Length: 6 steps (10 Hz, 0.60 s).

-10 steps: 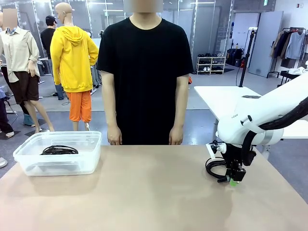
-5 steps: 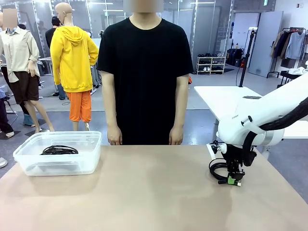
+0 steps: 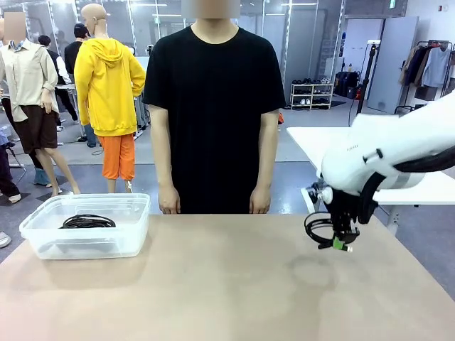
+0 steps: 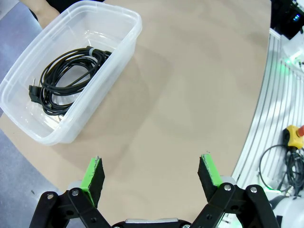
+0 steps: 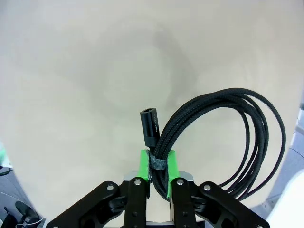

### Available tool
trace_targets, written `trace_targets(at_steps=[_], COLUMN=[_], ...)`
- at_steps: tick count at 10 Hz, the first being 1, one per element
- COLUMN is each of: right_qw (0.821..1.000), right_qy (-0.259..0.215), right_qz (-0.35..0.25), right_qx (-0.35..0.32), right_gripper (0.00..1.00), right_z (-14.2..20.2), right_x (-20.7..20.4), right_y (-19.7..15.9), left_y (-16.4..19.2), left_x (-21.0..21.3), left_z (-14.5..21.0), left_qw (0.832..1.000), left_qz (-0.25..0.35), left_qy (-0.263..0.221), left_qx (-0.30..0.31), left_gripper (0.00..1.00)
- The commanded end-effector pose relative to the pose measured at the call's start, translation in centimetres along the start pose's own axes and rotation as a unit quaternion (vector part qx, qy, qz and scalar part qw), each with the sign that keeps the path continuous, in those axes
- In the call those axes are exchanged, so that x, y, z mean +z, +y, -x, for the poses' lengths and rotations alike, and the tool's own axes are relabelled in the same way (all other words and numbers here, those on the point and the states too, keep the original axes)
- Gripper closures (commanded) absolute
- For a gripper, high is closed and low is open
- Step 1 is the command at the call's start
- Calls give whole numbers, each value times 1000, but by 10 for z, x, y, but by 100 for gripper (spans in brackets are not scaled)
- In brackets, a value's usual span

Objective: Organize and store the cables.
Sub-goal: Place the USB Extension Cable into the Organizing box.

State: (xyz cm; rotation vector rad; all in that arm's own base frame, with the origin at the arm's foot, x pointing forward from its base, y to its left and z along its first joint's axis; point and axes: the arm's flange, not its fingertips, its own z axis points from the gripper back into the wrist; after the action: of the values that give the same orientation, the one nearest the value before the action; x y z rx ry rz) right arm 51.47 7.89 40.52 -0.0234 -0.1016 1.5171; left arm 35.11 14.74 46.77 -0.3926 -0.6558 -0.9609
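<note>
The right tool [image 5: 158,173] is clenched on a coiled black cable [image 5: 228,137], its green pads pinching the bundle at the strap that binds it. The coil hangs clear of the bench [image 3: 213,291] at the right side, with 1 plug end [image 5: 149,126] jutting up beside the pads. A second cable [image 4: 66,83] already lies coiled in the clear plastic bin [image 4: 126,35] at the far left of the bench, well apart from the carried one. The left tool [image 4: 152,173] hangs released above bare bench near the bin, its fingers spread wide and grasping nothing. A person [image 3: 213,106] stands at the far edge, hands down.

The risks lie in the long carry across. The grip holds only a narrow part of the bundle, so a quick swing could let it slide out. The dangling loops could also catch the bin's rim and drag or tip it, or drape over the wall instead of dropping inside.
</note>
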Motion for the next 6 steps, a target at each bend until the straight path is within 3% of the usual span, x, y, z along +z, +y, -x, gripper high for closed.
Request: trace_targets(at_steps=[1,6], right_qw=[1000,1000], right_qy=[12,-25], right_qz=[-11,-8], right_qx=[-10,8], right_gripper=[84,84], right_z=[-43,-192], right_x=[36,29], right_y=[17,78], left_y=[1,1], left_x=[3,3], left_z=[-3,-3], left_qw=[1000,1000], left_qz=[5,5], left_qy=[-1,-1], left_qx=[7,7], left_gripper=[0,0])
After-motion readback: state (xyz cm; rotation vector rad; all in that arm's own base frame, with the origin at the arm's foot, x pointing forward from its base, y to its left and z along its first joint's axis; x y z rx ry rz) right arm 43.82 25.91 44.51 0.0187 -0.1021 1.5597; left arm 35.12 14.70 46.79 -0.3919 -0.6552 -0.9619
